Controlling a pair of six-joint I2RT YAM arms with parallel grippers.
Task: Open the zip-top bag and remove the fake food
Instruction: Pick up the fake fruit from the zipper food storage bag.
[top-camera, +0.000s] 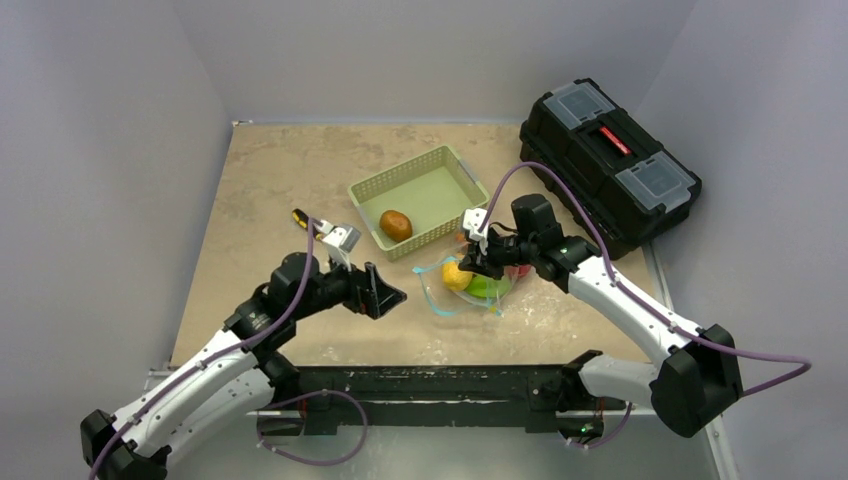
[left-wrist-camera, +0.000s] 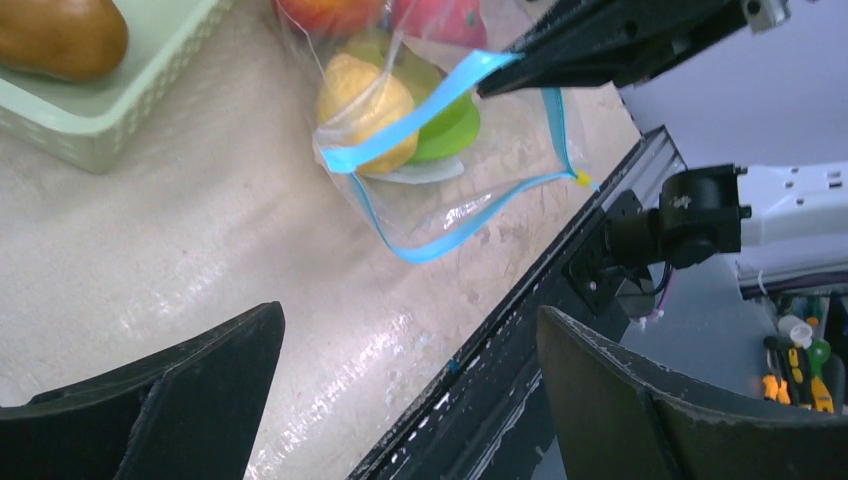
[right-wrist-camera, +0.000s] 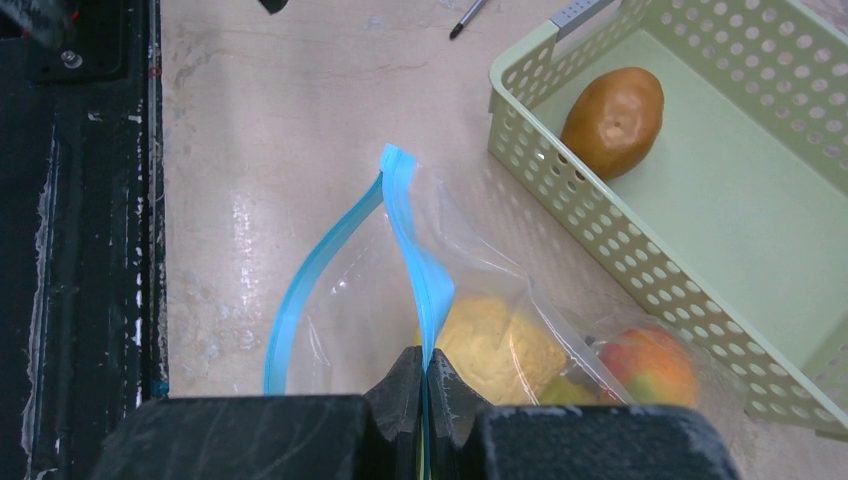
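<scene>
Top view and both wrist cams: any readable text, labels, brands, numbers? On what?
No text is legible in any view.
On the black toolbox, the red handle may carry a marking, too small to read.
The zip-top bag and green basket show no print.

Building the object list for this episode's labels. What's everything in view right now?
zip-top bag: one, clear with a blue zipper strip, on the table between the arms, mouth open
fake food, bagged: at least three, yellow, green and red-orange, inside the bag; exact count unclear
fake food, loose: one, brown, in the basket
basket: one, pale green, mid-table beyond the bag
screwdriver: one, yellow-and-black handle, left of the basket
toolbox: one, black with a red handle, far right
table: one, beige marbled top
left gripper: open, empty, left of the bag
right gripper: shut on one lip of the bag's zipper strip
</scene>
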